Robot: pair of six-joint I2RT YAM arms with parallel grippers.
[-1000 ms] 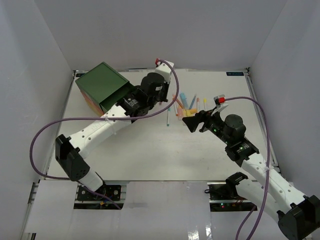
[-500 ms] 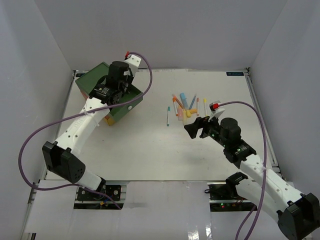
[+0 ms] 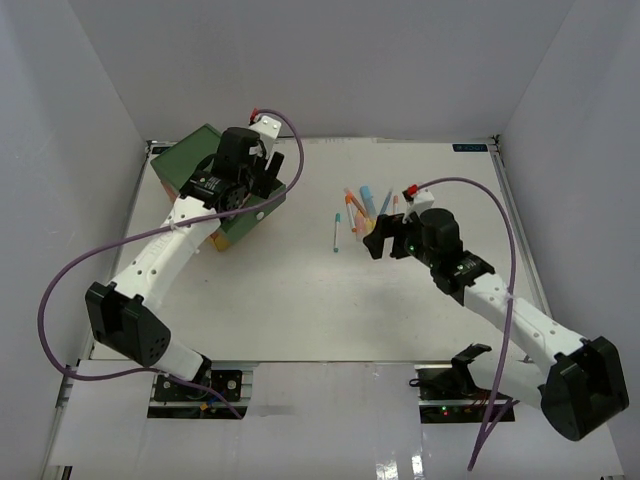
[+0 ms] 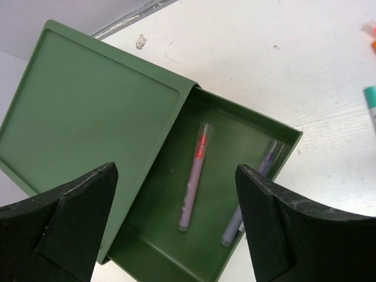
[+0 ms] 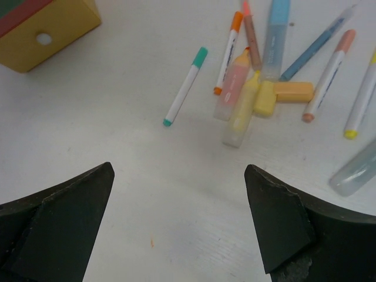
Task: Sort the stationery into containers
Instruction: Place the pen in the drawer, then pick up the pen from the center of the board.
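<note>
Where green drawer gapes, two pens lie.

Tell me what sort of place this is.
Probably a robot test cell: white table boxed by blank walls, left arm and right arm bolted at its edge, staged pens.

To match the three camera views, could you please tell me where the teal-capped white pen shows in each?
Top external: the teal-capped pen lies alone, just left of the pile.
Left wrist: probably the teal tip cut by the right edge.
Right wrist: upper middle, left of the pile.
Shared landmark: the chest, in all three.
</note>
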